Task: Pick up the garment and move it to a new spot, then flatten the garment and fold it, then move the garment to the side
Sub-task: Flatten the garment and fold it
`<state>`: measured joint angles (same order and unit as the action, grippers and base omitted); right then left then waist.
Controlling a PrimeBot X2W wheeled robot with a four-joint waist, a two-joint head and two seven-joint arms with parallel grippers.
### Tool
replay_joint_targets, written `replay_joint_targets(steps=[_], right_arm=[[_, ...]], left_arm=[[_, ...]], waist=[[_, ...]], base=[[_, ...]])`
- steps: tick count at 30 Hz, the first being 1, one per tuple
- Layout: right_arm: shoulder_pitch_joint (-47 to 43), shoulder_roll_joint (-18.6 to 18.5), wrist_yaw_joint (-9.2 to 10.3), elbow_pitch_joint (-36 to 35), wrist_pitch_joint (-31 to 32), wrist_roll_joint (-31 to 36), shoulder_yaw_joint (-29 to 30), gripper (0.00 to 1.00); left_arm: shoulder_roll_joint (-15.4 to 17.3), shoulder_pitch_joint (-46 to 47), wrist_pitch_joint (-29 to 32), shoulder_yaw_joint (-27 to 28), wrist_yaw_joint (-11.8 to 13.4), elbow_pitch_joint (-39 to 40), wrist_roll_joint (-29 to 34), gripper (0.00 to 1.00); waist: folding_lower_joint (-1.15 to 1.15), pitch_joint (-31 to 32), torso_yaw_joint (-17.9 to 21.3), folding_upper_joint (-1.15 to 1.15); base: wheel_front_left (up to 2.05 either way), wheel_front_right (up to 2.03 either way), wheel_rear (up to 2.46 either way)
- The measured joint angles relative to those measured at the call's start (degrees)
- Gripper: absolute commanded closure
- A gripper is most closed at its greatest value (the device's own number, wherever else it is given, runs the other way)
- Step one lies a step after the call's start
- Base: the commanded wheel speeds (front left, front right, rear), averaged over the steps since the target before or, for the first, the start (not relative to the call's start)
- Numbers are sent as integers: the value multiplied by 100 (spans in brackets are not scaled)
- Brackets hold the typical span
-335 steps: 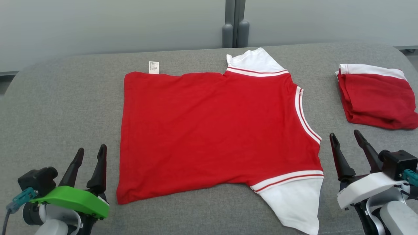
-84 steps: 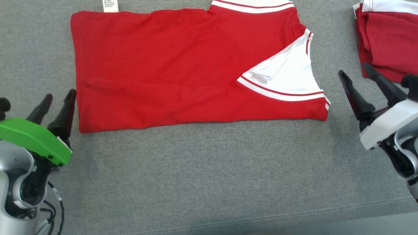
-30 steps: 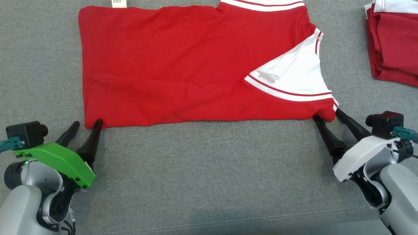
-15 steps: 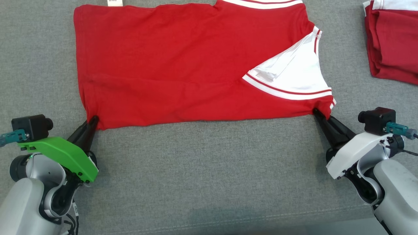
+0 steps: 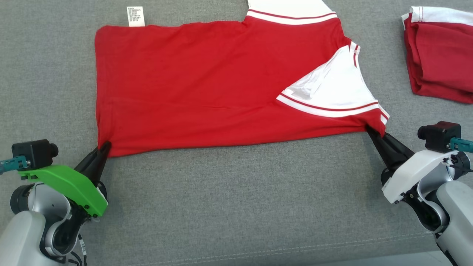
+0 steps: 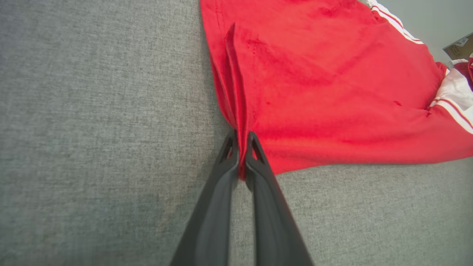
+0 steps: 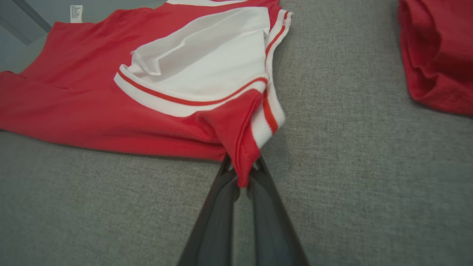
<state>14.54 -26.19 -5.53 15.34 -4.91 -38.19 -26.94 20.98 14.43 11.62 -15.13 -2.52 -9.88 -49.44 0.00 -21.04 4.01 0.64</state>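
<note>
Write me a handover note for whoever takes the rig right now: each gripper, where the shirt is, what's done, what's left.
Left gripper: shut on the near left corner of the red shirt.
Right gripper: shut on its near right corner, beside a striped band.
Shirt: flat on the grey surface; near white sleeve folded in over the body; far sleeve sticks out past the far edge.
A second folded garment lies apart to the right.
Done: laid out, one sleeve in. Left: fold the body, probably near edge over the far one, then move it aside.
</note>
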Motion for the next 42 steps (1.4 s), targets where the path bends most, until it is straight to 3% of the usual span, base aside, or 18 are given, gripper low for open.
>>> replay_joint_targets(steps=[11, 19, 28, 30, 31, 32, 33, 34, 35, 36, 37, 38, 42], right_arm=[[-642, -163, 0, -294, 191, -237, 1, 100], [-1415, -285, 89, -552, 241, -487, 108, 100], [-1651, -336, 159, -816, 302, -530, 75, 100], [-1651, -338, 166, -833, 328, -525, 62, 76], [-1651, -347, 193, -838, 330, -525, 65, 65], [-1651, -364, 204, -845, 345, -523, 66, 23], [-1650, -382, 208, -850, 345, -522, 68, 0], [-1650, -400, 212, -858, 345, -522, 79, 0], [-1650, -424, 214, -861, 345, -520, 86, 0], [-1650, -454, 219, -860, 356, -508, 86, 0], [-1650, -478, 220, -860, 370, -504, 87, 0], [-1651, -497, 220, -865, 382, -505, 90, 0], [-1652, -643, 210, -1007, 505, -531, 131, 0]], left_arm=[[-24, -564, -16, 56, 10, 452, -232, 100], [-191, -1374, -66, 27, 132, 731, -334, 100], [-99, -1710, -74, 49, 309, 989, -323, 100], [-34, -1780, -56, 47, 327, 1011, -320, 99], [-33, -1800, -49, 40, 370, 1016, -319, 81], [-33, -1803, -26, 25, 393, 1016, -312, 67], [-26, -1807, 1, 18, 409, 1018, -300, 58], [-22, -1811, 1, 22, 435, 1024, -298, 52], [-22, -1817, 0, 30, 459, 1034, -298, 39], [-22, -1820, 0, 32, 463, 1037, -298, 20], [-22, -1821, -1, 32, 465, 1043, -298, 13], [-22, -1822, -1, 32, 491, 1058, -297, 0], [26, -1836, 53, 51, 522, 1176, -270, 0]], waist=[[0, 296, -61, 0], [0, 451, -121, 0], [0, 426, -131, 0], [0, 420, -101, 0], [0, 414, -93, 0], [0, 409, -89, 0], [0, 405, -86, 0], [0, 401, -84, 0], [0, 397, -83, 0], [0, 392, -83, 0], [0, 387, -83, 0], [0, 381, -84, 0], [0, 316, -82, 0]], base=[[0, 0, 0], [0, 0, 0], [0, 0, 0], [0, 0, 0], [0, 0, 0], [0, 0, 0], [0, 0, 0], [0, 0, 0], [0, 0, 0], [0, 0, 0], [0, 0, 0], [0, 0, 0], [0, 0, 0]])
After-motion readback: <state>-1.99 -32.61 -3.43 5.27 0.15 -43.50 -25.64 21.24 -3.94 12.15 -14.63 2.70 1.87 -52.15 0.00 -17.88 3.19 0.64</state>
